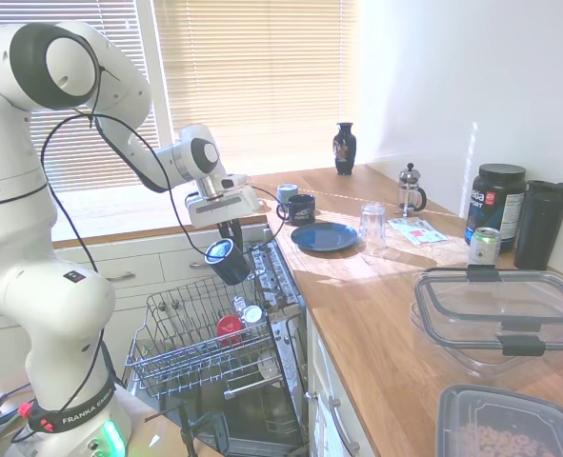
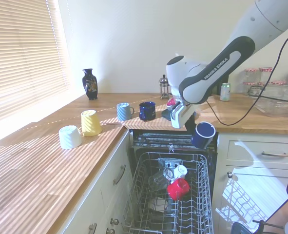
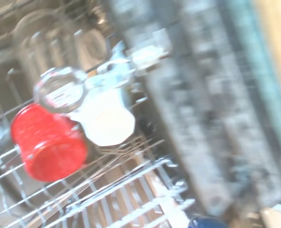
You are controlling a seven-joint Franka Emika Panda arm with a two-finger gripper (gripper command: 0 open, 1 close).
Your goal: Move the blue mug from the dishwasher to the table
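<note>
Holding blue mug (image 2: 203, 134) — arm (image 2: 217, 68) reads "FRANKA EMIKA".

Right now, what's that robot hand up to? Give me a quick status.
Hand shut on blue mug, lifted above dishwasher rack. Not yet over table. Nothing blocking the way.

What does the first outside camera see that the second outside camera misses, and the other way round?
Only the first shows the blue plate and an upturned glass. Only the second shows the yellow cup and white cup lying on the table. Both show the claw holding the blue mug tilted above the dishwasher rack, with the red cup still in it.
</note>
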